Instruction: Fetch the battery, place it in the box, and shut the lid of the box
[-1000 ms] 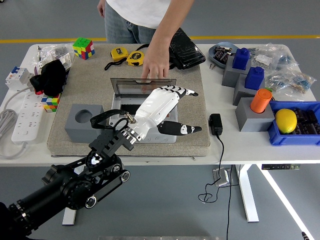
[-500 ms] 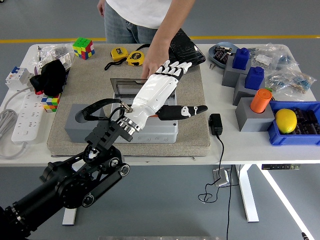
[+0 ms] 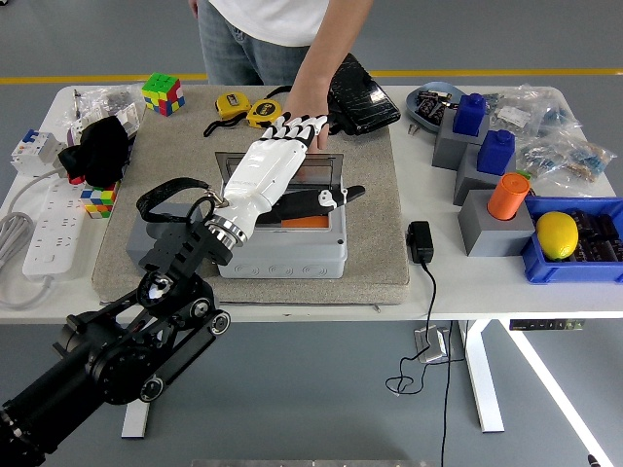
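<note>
- One left hand [image 3: 265, 167], white with a black thumb, fingers straight and released, grasping nothing; we log it over the box [image 3: 282, 233].
- One grey box at the mat's [image 3: 375, 258] centre, near the tabletop's front edge; lid [image 3: 282, 167] raised.
- One orange battery [image 3: 307, 221] inside the box.
- One person's hand [image 3: 302, 107] touching the lid's far edge.
- Two yellow tape measures [image 3: 248, 109] beyond, by the far edge.

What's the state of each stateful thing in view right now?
box: open, something orange inside
lid: up at the far side, a person's hand at its far edge
left robot hand: open, fingers extended over the lid
orange cup: upright on a grey block
yellow tape measures: lying on the table
</note>
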Available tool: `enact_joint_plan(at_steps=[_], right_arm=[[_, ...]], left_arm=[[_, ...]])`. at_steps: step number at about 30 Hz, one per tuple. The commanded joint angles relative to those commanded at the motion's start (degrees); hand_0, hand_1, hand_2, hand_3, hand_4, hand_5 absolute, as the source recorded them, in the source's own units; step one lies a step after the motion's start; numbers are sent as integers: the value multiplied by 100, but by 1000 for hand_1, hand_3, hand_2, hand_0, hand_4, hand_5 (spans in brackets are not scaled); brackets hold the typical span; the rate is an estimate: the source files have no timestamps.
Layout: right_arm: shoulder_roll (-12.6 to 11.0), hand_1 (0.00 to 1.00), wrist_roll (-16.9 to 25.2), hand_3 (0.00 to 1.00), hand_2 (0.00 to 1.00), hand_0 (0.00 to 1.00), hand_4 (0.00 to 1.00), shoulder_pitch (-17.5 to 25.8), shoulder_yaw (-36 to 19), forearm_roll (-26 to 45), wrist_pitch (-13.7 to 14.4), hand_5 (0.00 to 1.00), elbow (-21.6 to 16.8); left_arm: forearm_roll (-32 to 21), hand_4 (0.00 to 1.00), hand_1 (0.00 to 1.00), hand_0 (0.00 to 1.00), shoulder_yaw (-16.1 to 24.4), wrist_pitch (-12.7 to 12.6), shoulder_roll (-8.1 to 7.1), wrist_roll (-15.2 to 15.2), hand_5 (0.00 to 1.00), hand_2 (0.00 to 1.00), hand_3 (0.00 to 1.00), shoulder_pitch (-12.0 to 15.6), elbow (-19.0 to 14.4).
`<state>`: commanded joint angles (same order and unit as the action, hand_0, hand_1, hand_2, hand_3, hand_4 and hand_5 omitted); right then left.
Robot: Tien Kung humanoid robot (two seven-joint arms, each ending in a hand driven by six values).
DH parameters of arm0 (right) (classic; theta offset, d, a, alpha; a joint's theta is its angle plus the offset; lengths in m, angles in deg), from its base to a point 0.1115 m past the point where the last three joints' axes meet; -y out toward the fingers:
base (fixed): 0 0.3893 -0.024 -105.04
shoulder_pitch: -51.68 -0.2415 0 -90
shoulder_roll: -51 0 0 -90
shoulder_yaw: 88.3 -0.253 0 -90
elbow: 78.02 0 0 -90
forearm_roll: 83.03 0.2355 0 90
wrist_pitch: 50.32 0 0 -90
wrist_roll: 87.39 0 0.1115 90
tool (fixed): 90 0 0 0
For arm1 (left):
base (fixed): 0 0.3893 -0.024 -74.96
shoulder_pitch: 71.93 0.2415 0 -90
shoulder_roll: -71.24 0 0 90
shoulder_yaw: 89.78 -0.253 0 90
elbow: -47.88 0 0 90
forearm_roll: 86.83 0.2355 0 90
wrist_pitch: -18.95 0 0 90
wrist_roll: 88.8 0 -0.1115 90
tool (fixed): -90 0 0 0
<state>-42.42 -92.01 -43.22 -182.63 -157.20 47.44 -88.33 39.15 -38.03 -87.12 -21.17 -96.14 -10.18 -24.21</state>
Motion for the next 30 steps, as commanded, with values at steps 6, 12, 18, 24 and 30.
enact_joint_plan(at_steps=[6,12,18,24,30], right_arm=[[-3,772,-2,791,750,821,998,6,-12,1,0,998,0],[4,772,0,791,749,821,998,6,-25,5,1,998,0],[-4,772,-1,791,750,821,998,-6,-63,-8,5,998,0],[-5,772,-4,791,751,821,998,-2,-105,-27,6,998,0],[-7,772,10,791,750,821,998,-21,-95,-3,7,998,0]], left_arm=[[78,998,998,998,60,12,-24,-45,998,998,998,13,52],[77,998,998,998,10,77,-54,-97,998,998,997,32,47],[31,998,998,998,-75,315,-253,-259,998,998,973,43,38],[73,998,969,998,15,477,-405,-370,998,922,912,87,2],[67,998,925,998,52,734,-546,-554,998,873,876,140,-134]])
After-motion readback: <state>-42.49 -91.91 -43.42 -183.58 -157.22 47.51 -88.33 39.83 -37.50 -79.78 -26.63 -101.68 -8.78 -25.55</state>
